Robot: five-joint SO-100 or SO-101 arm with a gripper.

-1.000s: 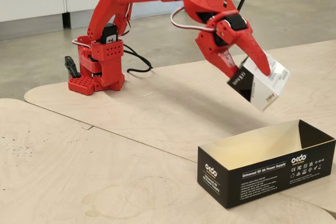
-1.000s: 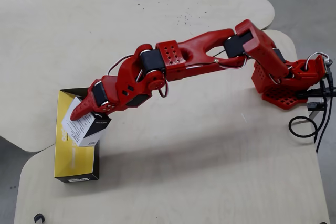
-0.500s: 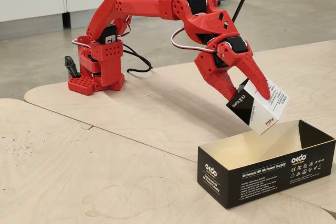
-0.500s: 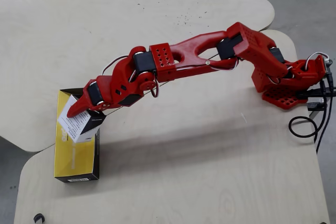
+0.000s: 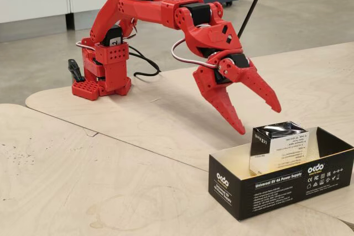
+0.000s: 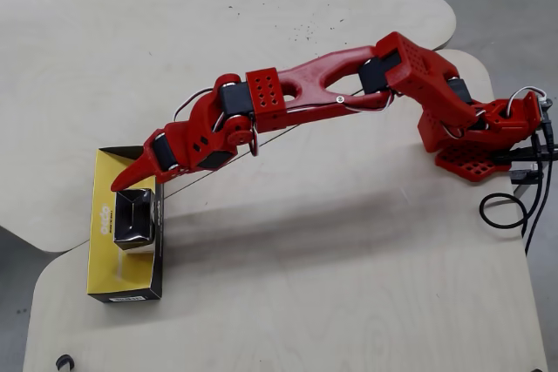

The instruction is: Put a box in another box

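Fixed view: one red arm (image 5: 166, 12) on a pale plywood tabletop (image 5: 83, 164). One gripper (image 5: 260, 119), fingers spread wide, holding nothing, its tips above and just left of the carton. One small white carton (image 5: 279, 148) with a glossy dark top, standing upright inside the long black box (image 5: 287, 183), near its middle. The black box's printed side wall and the carton's fine print face this camera. The box's long axis runs left to right, rising slightly rightward.

Overhead view: the same single arm (image 6: 349, 84), reaching left from its base at right. The gripper (image 6: 122, 182) hangs over the box's upper half. The box (image 6: 118, 280) shows its yellow floor, long axis running top to bottom. The carton (image 6: 133, 218) shows only its dark top.
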